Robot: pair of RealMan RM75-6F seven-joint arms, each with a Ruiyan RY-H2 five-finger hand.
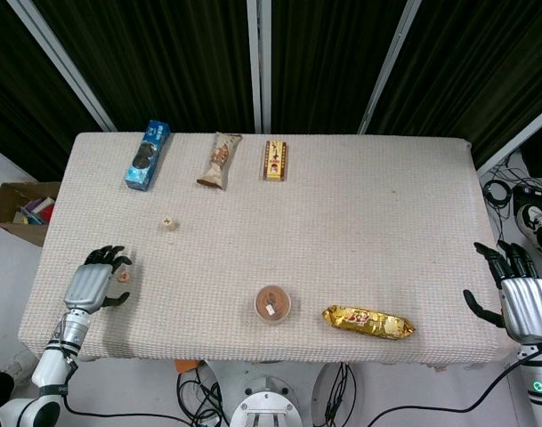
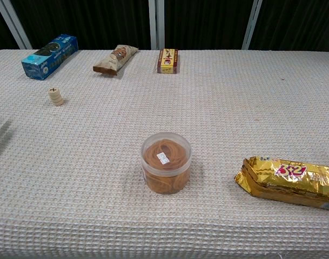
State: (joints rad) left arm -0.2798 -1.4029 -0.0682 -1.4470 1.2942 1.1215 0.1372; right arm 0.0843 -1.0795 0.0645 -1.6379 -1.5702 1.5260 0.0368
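Left hand (image 1: 100, 277) rests at the near left table edge, fingers open about a small round wooden piece (image 1: 124, 277), not pinched. Right hand (image 1: 518, 294) hangs spread, holding nothing, off the right edge.

left robot hand (image 1: 100, 276) open beside small disc (image 1: 124, 277)

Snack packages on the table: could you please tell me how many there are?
4: a blue box, a brown wrapper and a red-yellow box along the far edge, and a gold packet near the front right.
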